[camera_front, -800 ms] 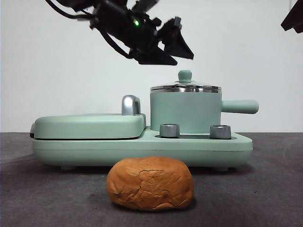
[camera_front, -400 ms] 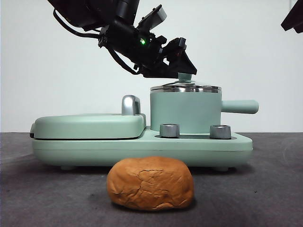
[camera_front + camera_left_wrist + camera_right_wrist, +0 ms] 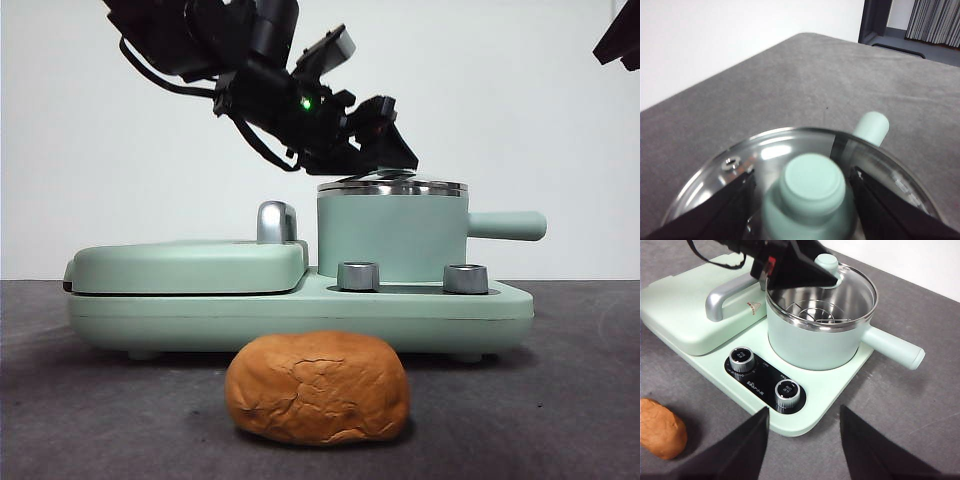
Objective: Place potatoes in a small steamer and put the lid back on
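We see one potato (image 3: 318, 388) lying on the table in front of one steamer (image 3: 392, 235). Our left gripper (image 3: 810, 187) straddles its one lid's knob (image 3: 811, 184), jaws spread; the right gripper (image 3: 802, 440) hangs open.

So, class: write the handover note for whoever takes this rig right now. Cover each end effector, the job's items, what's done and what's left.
Left end effector: open, jaws either side of the lid's knob, not clamped yet.
Right end effector: open, empty, waiting high above the table.
Lid: on the small steamer.
Potato: on the table in front of the appliance.
Done: nothing placed.
Left: grip and lift lid, load potato, replace lid.
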Robot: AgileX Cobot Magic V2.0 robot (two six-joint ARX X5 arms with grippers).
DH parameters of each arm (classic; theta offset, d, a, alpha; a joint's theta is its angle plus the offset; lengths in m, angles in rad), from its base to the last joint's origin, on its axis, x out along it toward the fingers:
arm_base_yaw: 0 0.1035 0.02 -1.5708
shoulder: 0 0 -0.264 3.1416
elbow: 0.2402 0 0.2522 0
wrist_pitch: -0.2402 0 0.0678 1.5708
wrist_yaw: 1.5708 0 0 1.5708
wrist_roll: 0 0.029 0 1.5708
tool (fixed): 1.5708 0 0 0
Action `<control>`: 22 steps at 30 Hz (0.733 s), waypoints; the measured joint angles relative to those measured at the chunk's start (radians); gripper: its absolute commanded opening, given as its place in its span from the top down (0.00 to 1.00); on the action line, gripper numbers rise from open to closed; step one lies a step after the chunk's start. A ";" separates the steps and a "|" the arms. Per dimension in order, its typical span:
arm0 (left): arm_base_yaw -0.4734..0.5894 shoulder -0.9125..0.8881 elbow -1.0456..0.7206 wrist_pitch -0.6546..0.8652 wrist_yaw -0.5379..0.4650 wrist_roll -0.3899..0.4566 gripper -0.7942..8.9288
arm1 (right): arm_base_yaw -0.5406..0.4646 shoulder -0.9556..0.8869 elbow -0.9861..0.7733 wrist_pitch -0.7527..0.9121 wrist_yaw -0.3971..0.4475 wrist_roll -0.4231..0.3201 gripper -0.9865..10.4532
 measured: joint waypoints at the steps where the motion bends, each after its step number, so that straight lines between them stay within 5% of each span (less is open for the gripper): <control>1: 0.000 0.002 0.000 0.003 0.000 0.000 0.60 | 0.000 0.000 0.000 0.000 0.000 0.002 0.72; 6: 0.000 0.002 0.000 0.005 0.000 0.000 0.62 | 0.000 0.000 0.000 0.000 0.000 0.003 0.72; 13: -0.002 0.002 0.003 0.012 0.003 0.004 0.92 | 0.000 0.000 0.000 0.000 0.000 0.003 0.72; 22: -0.003 0.002 0.003 0.013 0.003 0.017 0.91 | 0.000 0.000 0.000 0.000 0.000 0.003 0.72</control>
